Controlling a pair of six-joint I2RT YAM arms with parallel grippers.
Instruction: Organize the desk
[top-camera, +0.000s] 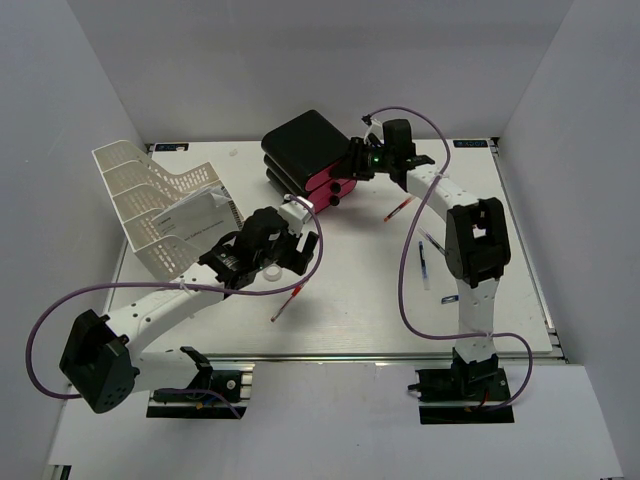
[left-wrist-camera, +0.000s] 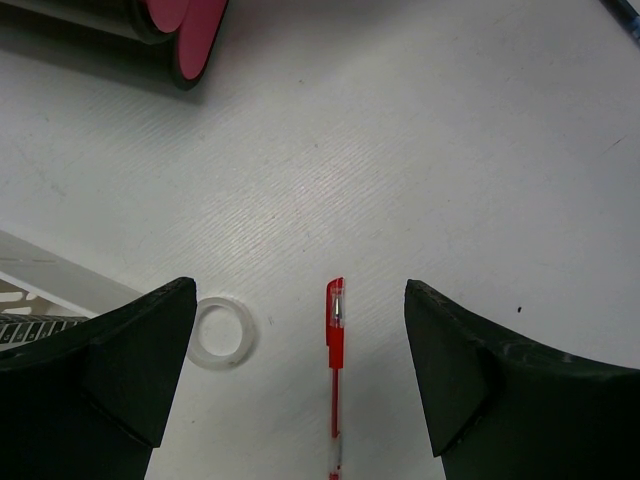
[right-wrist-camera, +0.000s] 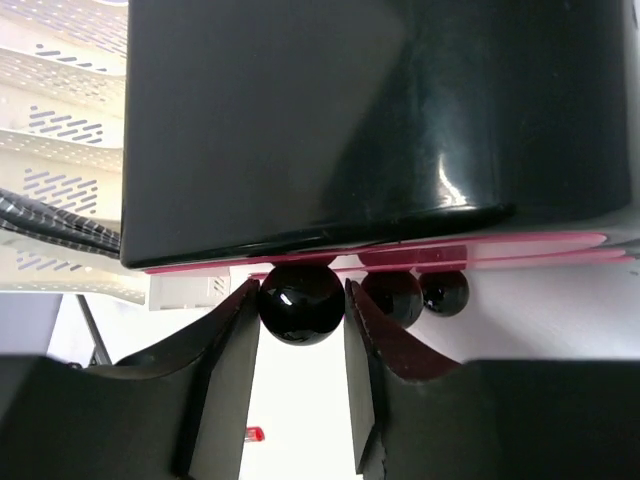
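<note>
Roughly centred in the top view lay the desk (top-camera: 360, 300), a white top with a metal rail at the lower edge of the frame and grey walls around it.

Items noted:

- Black-and-pink drawer unit (top-camera: 305, 150), upper centre of the top view, at the far part of the desk. Three round black knobs showed along its front in the right wrist view.
- Right gripper (top-camera: 355, 165), upper centre, right against the drawer unit's front. In its own view the jaws were clamped on the nearest knob (right-wrist-camera: 300, 300), one finger pressed to each side of it.
- White mesh paper tray (top-camera: 150, 200), upper left, tilted, with printed sheets (top-camera: 195, 215) lying in it.
- Left gripper (left-wrist-camera: 298, 290), left of centre in the top view, hanging over bare desk, jaws wide apart and holding nothing.
- Red pen (left-wrist-camera: 335, 370), flat on the desk between the left fingers in the wrist view, touching neither.
- Clear tape ring (left-wrist-camera: 222, 332), flat on the desk just beside the left-hand finger.
- Second red pen (top-camera: 398, 210), right of centre, close by the right arm.
- Blue pen (top-camera: 425, 268), lower right of centre, beside the right arm.
- Purple cables (top-camera: 405, 270), looped along both arms.
</note>
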